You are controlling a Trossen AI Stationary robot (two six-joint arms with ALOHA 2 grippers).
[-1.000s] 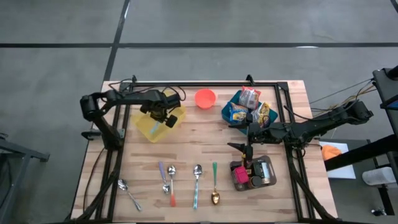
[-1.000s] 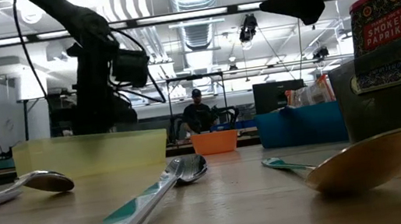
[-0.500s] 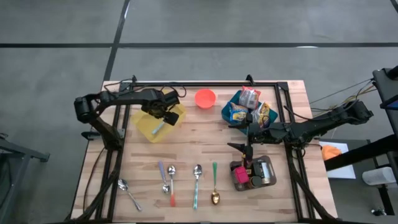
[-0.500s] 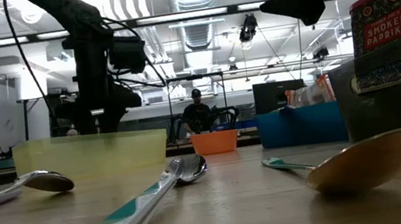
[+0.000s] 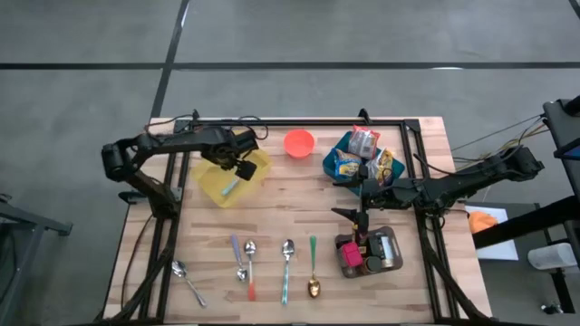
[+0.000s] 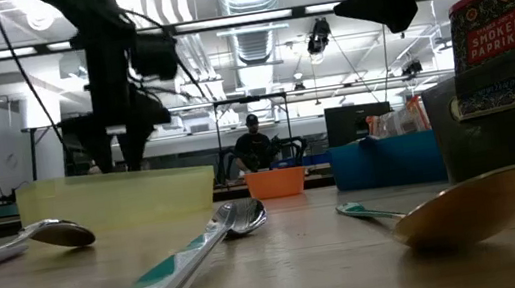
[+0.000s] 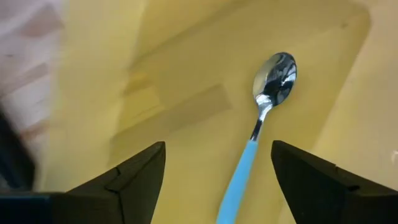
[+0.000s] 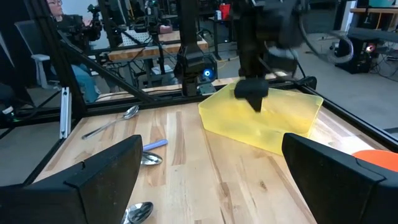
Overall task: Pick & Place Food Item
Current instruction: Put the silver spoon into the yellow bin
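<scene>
Since a second ago the left gripper (image 7: 217,180) has opened wide and lifted, leaving the blue-handled spoon (image 7: 261,124) lying in the yellow bin (image 5: 210,186), so the release looks done; next probably retreat, while the right gripper (image 5: 362,195) waits wide open.

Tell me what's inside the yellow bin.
The yellow bin holds one spoon with a light blue handle, lying flat on the bottom. The open left gripper hovers above it. The handle's far end runs out of the wrist view; nothing else shows inside.
</scene>
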